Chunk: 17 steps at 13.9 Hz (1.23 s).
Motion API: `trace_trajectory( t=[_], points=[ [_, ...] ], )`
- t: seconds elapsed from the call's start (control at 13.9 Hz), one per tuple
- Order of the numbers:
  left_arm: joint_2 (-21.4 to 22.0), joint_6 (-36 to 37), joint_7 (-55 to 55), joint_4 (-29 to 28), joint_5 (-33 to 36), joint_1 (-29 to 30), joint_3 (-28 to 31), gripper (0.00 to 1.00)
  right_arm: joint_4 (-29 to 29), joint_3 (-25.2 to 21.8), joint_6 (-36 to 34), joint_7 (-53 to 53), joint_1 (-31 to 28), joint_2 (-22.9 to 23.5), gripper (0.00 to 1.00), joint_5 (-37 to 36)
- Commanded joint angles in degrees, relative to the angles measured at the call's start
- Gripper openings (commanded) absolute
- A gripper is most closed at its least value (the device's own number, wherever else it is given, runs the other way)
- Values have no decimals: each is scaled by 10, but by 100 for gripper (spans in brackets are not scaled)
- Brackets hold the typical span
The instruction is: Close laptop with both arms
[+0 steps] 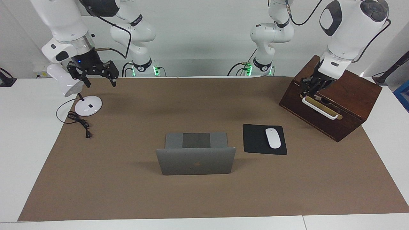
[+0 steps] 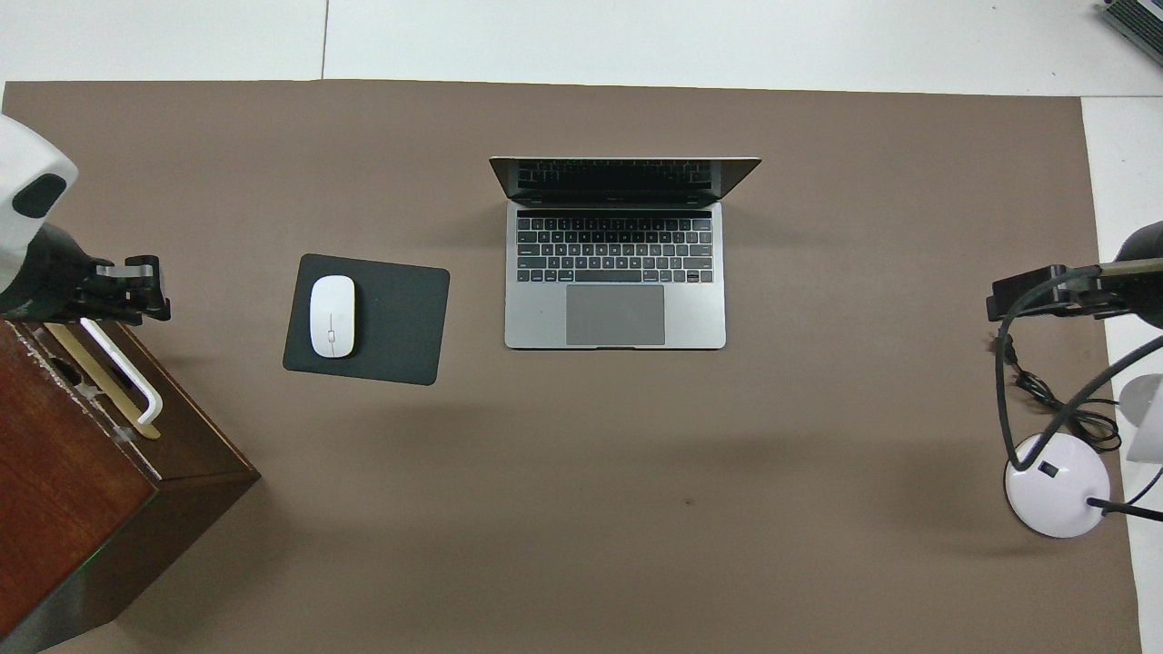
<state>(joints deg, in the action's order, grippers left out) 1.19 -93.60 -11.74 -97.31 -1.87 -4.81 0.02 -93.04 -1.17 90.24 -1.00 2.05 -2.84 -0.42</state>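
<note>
Open laptop at mid-counter, well clear of every edge. Lid raised near upright, back with the logo turned to the edge farther from the robots, screen and keyboard facing them. Hinge line, the long axis, parallel to the counter's long edges.

Left tool up over a brown box at the left arm's end of the counter, close above the white handle. Partly closed and still closing; cannot tell whether touching the handle. Right tool spread wide and holding nothing, up by a white lamp at the right arm's end.

Nothing started on the lid, judging by its angle. Laptop between the two tools, well apart from both, neither clearly the nearer. Likely next: bring each tool in from its own end toward the middle and out to the lid's top edge, one near each upper corner, then push that edge toward the robots and down onto the keyboard. Worth watching on the left arm's way in: pad and mouse just beside the laptop.
</note>
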Motion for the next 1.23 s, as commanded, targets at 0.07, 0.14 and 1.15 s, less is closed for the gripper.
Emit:
trace_trajectory(
  t=[0.07,0.14,1.15],
  points=[
    [7,25,-33,-14,-6,-4,-4,0,1,2,-4,13,-5,-1,100,2],
    [7,28,-34,-14,-6,-4,-3,0,1,2,-4,12,-5,-1,100,2],
    [82,-205,-411,-211,-148,-36,-3,0,1,3,-1,13,-3,-1,0,2]
  ],
)
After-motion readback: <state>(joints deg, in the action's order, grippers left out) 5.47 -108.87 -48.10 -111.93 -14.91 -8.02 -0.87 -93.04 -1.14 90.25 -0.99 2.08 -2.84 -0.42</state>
